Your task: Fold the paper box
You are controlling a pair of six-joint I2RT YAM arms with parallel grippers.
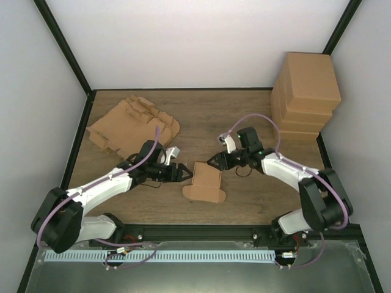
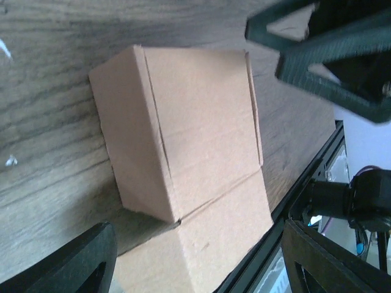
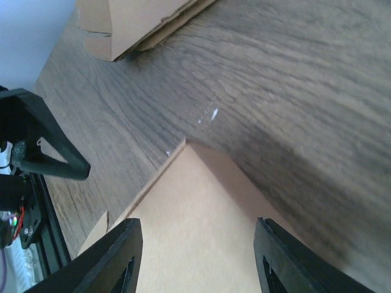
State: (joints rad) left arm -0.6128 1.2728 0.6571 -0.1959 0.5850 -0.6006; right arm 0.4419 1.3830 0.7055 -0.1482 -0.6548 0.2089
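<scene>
Grippers: both are standing open and holding nothing.
Left gripper (image 1: pixel 181 173): it is hovering low just left of the paper box (image 1: pixel 206 182), jaws spread wide, tips pointing at the box's left wall and apart from it.
Right gripper (image 1: pixel 214 162): it is hanging over the box's far right corner with its fingers parted, straddling the cardboard rather than pinching it.
Box: it is sitting mid-table between the two grippers, its body standing up with creased walls, while a long flap with rounded tabs is lying flat toward the near edge.
Step in hand: judging by the flat flap, the closing fold is not yet done, and both arms seem to be lining up for a fresh hold.
Doing it well: one gripper should be bracing the standing body while the other is lifting the flap along its crease, so the light box is not sliding on the table (image 1: pixel 244 116).
Edges: the flap tip is lying clear of the front rail (image 1: pixel 201 231), so pulling nearward has some room.
Open room: bare wood is lying far of the box. The flat blanks (image 1: pixel 131 125) are crowding the far left, and the stack of folded boxes (image 1: pixel 305 91) is filling the far right corner.
</scene>
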